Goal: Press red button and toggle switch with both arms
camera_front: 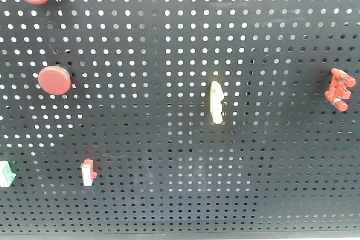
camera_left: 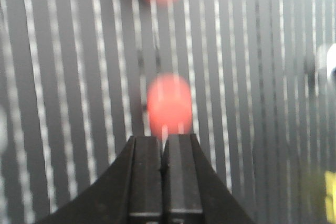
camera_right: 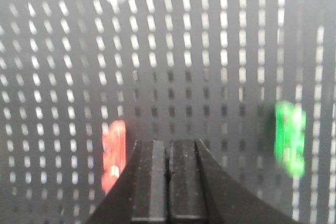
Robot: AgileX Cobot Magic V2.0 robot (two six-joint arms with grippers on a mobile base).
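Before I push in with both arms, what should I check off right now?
1. Left gripper shut: ok.
2. Left gripper lined up with red button: ok, button straight ahead.
3. Right gripper shut: ok.
4. Right gripper lined up with red switch: not ok, switch sits off to the left in its wrist view.
5. Either gripper touching its target: no, both still short of the board.

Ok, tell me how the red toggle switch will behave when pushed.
The toggle switch looks like rigid moulded plastic, so it probably won't flex. Its notched lever stands off the pegboard, so it likely pivots rather than slides.
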